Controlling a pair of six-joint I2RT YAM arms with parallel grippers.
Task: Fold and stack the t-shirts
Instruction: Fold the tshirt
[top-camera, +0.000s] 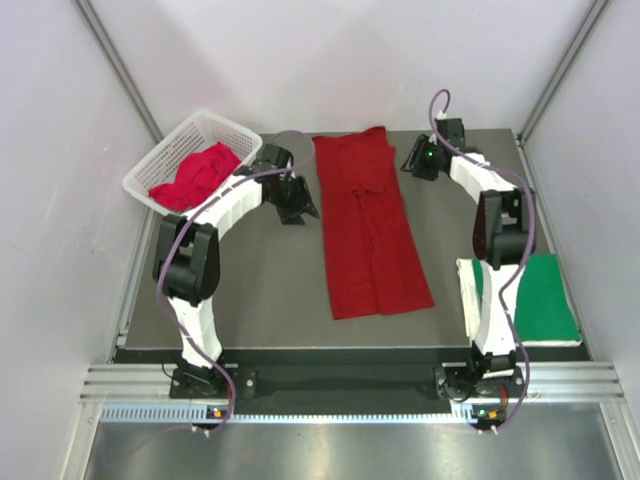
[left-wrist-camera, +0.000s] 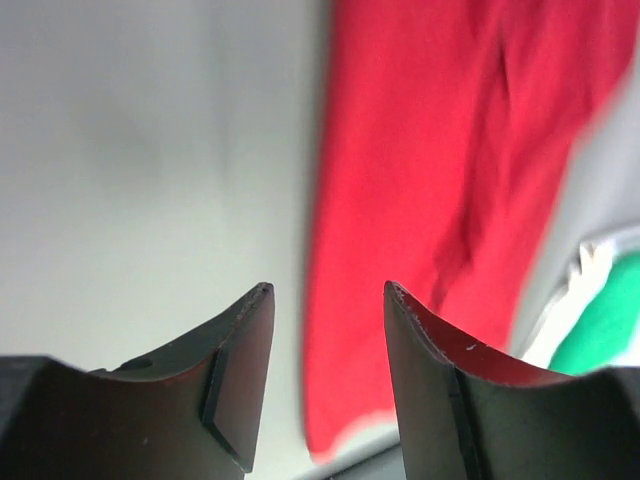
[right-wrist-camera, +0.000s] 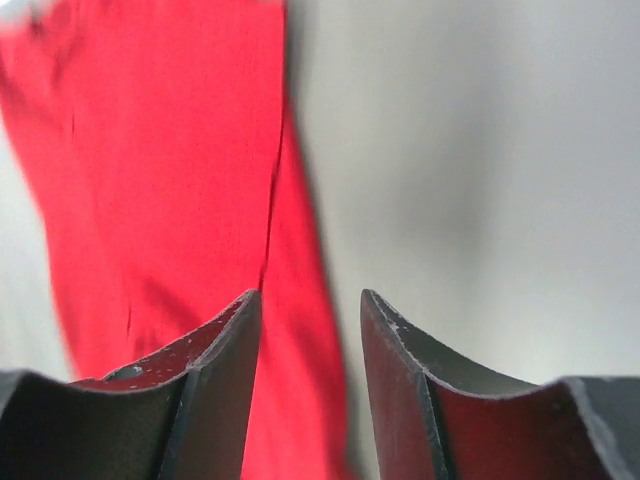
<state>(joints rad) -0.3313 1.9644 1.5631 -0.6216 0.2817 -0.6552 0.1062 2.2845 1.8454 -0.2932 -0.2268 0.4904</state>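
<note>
Long red t-shirt lies lengthwise down the middle of the table, both grippers empty beside its far end.

The dark red t-shirt (top-camera: 370, 230) is folded into a narrow strip. Its long axis runs from the far edge toward the arm bases, and the near end slants slightly right. The cloth is soft and matte, with a lengthwise crease. The left gripper (left-wrist-camera: 328, 290) sits just left of its far end and the right gripper (right-wrist-camera: 305, 295) just right, each with its jaws spread and nothing between them. A crumpled pinkish-red t-shirt (top-camera: 195, 175) fills the white lattice basket (top-camera: 165, 148) at the far left corner. A folded green t-shirt (top-camera: 545, 300) lies flat at the near right. The table (top-camera: 250, 290) is dark grey and smooth, enclosed by plain white walls.
</note>
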